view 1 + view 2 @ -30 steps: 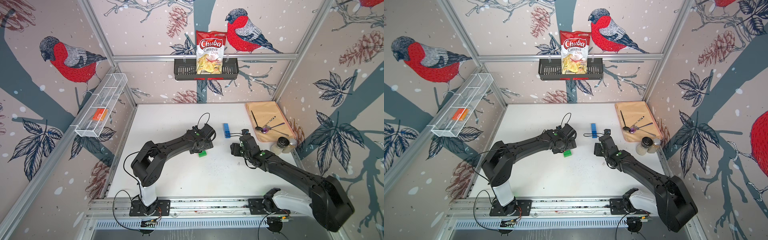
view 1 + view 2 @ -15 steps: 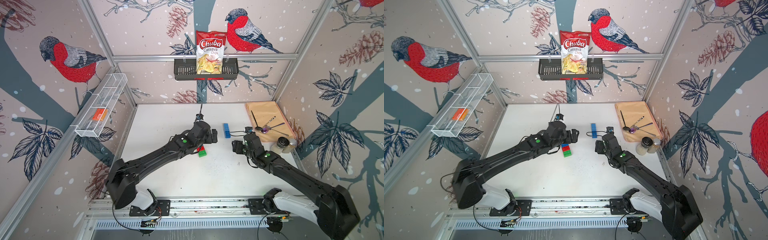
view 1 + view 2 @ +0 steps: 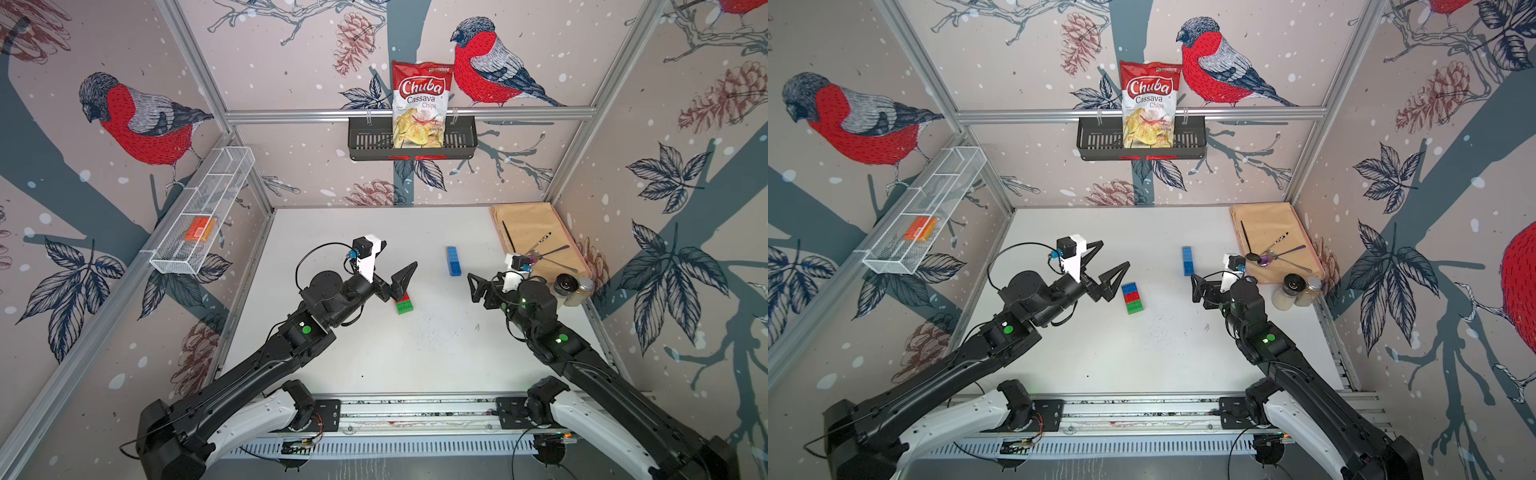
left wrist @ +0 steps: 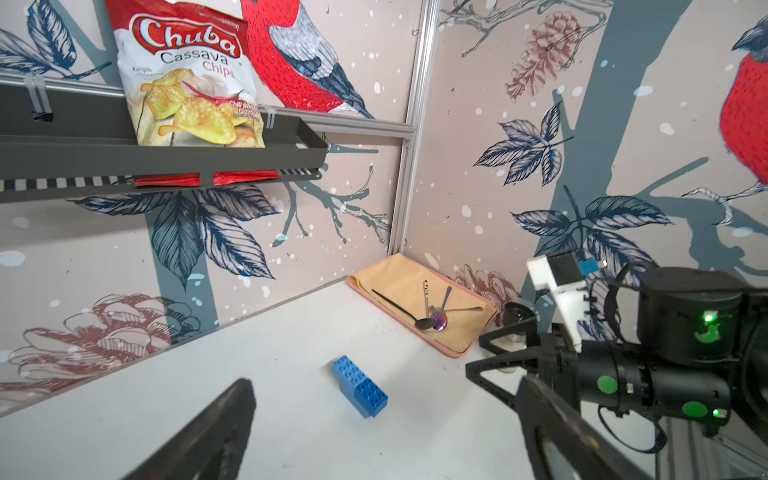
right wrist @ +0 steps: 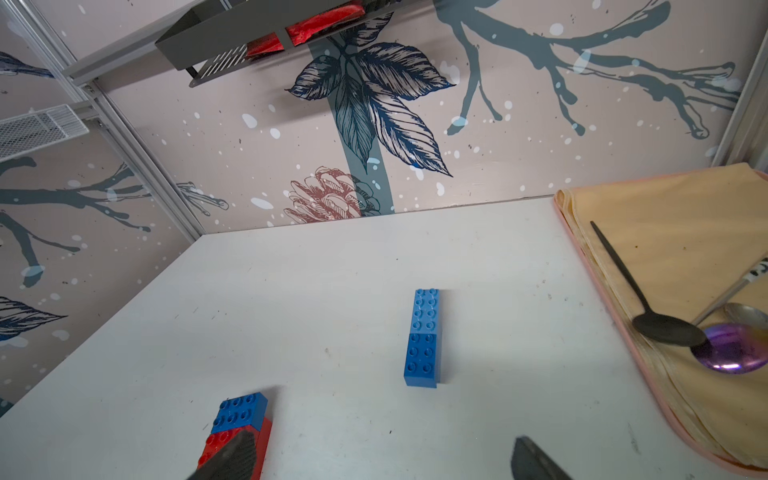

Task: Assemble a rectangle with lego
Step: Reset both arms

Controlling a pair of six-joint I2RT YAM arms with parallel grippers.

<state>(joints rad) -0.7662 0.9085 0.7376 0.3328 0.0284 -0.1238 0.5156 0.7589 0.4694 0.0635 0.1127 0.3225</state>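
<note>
A joined block of lego in blue, red and green (image 3: 1133, 297) lies mid-table; in the right wrist view its blue and red end (image 5: 239, 415) shows. My left gripper (image 3: 1113, 254) hangs open and empty high above and left of that block, and one of its fingers covers the block's far end (image 3: 404, 305). A second lego piece, light blue joined to darker blue (image 3: 454, 261) (image 3: 1187, 260) (image 4: 359, 384) (image 5: 424, 336), lies farther back. My right gripper (image 3: 1196, 286) (image 5: 382, 438) is open and empty, near and right of the blue piece, apart from it.
A tan mat (image 3: 536, 224) with spoons lies at the back right. Two shakers (image 3: 573, 286) stand close behind my right wrist. A wire basket (image 3: 199, 232) holding an orange piece hangs on the left wall. A black rack with a chips bag (image 3: 417, 108) hangs on the back wall.
My left gripper has lifted off the coloured block and drawn up and back from it, the arm stretching out. My right gripper has opened wider and shifted slightly right.
</note>
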